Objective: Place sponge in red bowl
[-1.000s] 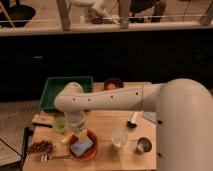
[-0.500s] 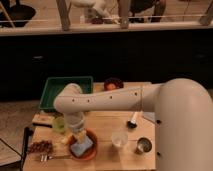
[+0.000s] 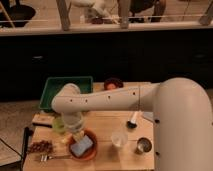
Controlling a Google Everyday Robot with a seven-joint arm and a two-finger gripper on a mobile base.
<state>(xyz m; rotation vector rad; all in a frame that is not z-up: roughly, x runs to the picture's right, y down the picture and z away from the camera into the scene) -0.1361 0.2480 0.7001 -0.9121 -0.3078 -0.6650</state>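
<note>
The light blue sponge (image 3: 82,147) lies inside the orange-red bowl (image 3: 93,151) near the table's front left. My gripper (image 3: 77,135) hangs from the white arm (image 3: 105,100) right above the bowl's back left rim, at the sponge's upper edge. I cannot tell if it touches the sponge.
A pale yellow-green cup (image 3: 59,125) stands just left of the gripper. A green tray (image 3: 60,90) and a dark maroon bowl (image 3: 114,83) are at the back. A clear cup (image 3: 118,139), a metal cup (image 3: 143,146) and a small black-and-white item (image 3: 132,121) stand to the right. Brown pieces (image 3: 40,146) and a fork (image 3: 50,157) lie at the front left.
</note>
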